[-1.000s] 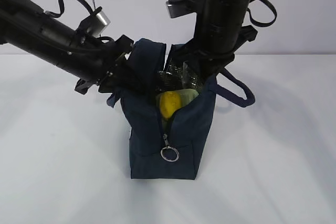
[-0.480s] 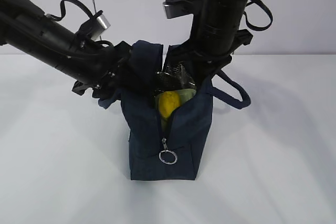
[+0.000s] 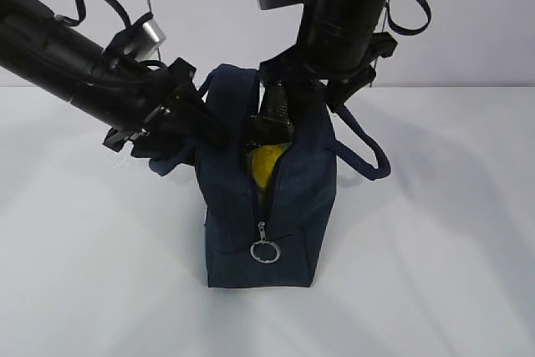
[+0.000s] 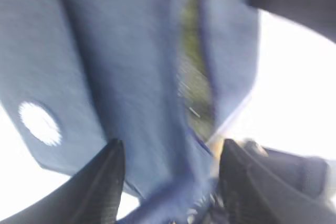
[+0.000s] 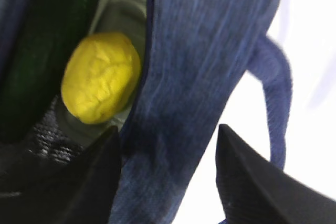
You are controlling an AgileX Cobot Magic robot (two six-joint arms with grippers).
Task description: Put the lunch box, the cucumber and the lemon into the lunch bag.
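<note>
The lunch bag (image 3: pixel 263 206) is stood upright on the surface (image 3: pixel 435 273), zipper end toward the camera, the lemon (image 5: pixel 101 77) seen inside beside the cucumber (image 5: pixel 37 51) and lunch box (image 5: pixel 123 3). Both hands (image 4: pixel 168 182) (image 5: pixel 168 177) are now released astride its walls; the mouth has narrowed since earlier.

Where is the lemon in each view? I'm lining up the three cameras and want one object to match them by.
Exterior view: lemon at centre, showing in the bag's open top.
Left wrist view: too blurred to make out.
Right wrist view: lemon left of centre, against the lunch box.
Shared landmark: the navy lunch bag.
</note>
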